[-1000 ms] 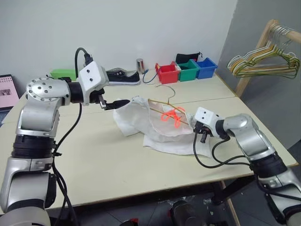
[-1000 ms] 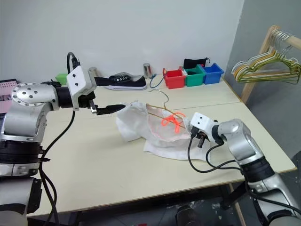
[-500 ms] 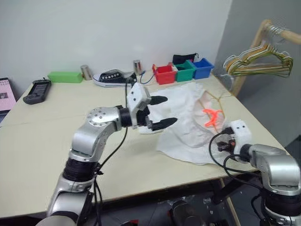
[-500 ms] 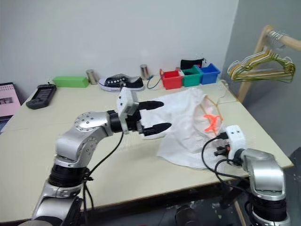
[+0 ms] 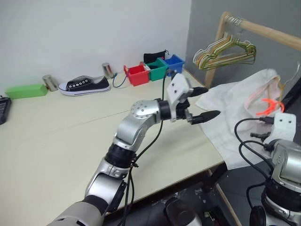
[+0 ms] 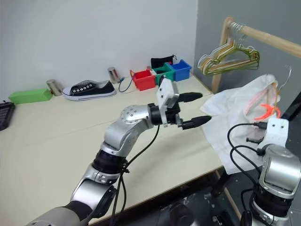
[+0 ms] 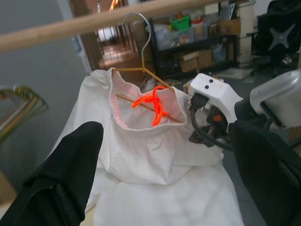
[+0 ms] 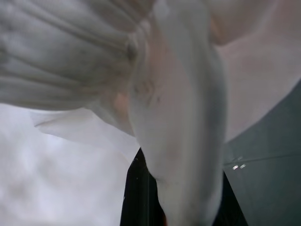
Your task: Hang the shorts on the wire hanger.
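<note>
Shorts lifted from the middle of the tabletop, where they lay spread a second ago, now carried off past its right-hand edge toward the wooden rail; both arms swung rightward with them, though the head camera has also turned that way.

Right tool: fingers together, clamped on a fold of the shorts; white cloth drapes over and around the fingers in the right wrist view; the wrist housing sits just below the waistband in the head views.

Left tool: two black fingers held wide apart, gripping nothing; pointing toward the shorts, near the cloth's closest edge; whether a fingertip touches the cloth cannot be told.

Wire hanger: thin yellow-gold, threaded inside the waistband; hook rising above the shorts close to the rail, contact with the rail not determinable; directly ahead of the left tool, above the right tool.

Orange drawstring: knotted at the open waist, between the hanger's arms.

Bunch of hangers: green, yellow and white, on the rail beyond the left tool.

Beyond the left arm, on the tabletop: red, green and blue bins; black sneaker.
</note>
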